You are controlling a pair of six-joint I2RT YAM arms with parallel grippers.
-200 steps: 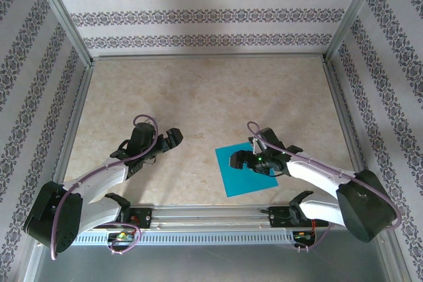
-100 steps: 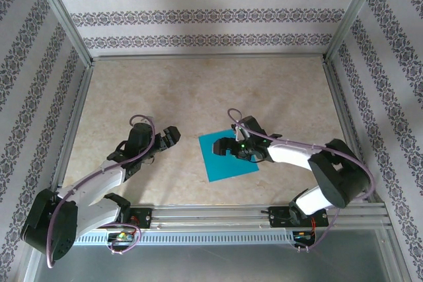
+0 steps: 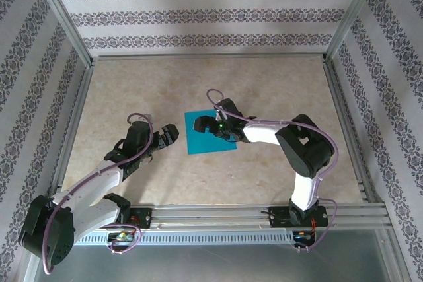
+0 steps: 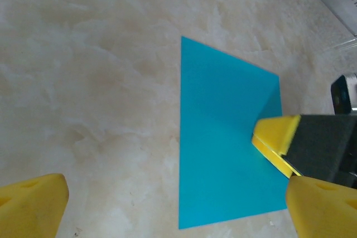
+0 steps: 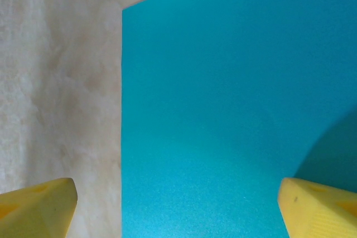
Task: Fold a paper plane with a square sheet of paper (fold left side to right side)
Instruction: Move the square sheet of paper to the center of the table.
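Lying flat on the tabletop [image 3: 264,90], the square sheet of paper [image 3: 198,143] is seen a little left of centre, between the two tools. The right tool [image 3: 205,127] is set over the sheet's upper part, with the arm stretched across from the right. Its jaws are spread wide, nothing gripped.

In the right wrist view one finger [image 5: 36,207] is over bare tabletop and the other over the sheet [image 5: 223,82], so the sheet's edge is straddled by the right tool [image 5: 178,210]. In the left wrist view a yellow pad [image 4: 276,132] of the right tool appears to rest on the sheet [image 4: 223,137] near its far edge; actual contact cannot be confirmed.

The left tool [image 3: 172,134] is held just beside the sheet's left edge, apart from it, jaws fully spread and empty. From its own camera, the left tool [image 4: 178,210] is pointed at the sheet's left edge.

Versus one second ago: sheet and right tool are found further left and further from the arm bases. The sheet was skewed then; now its edges are nearly square to the tabletop. The left tool is barely shifted.
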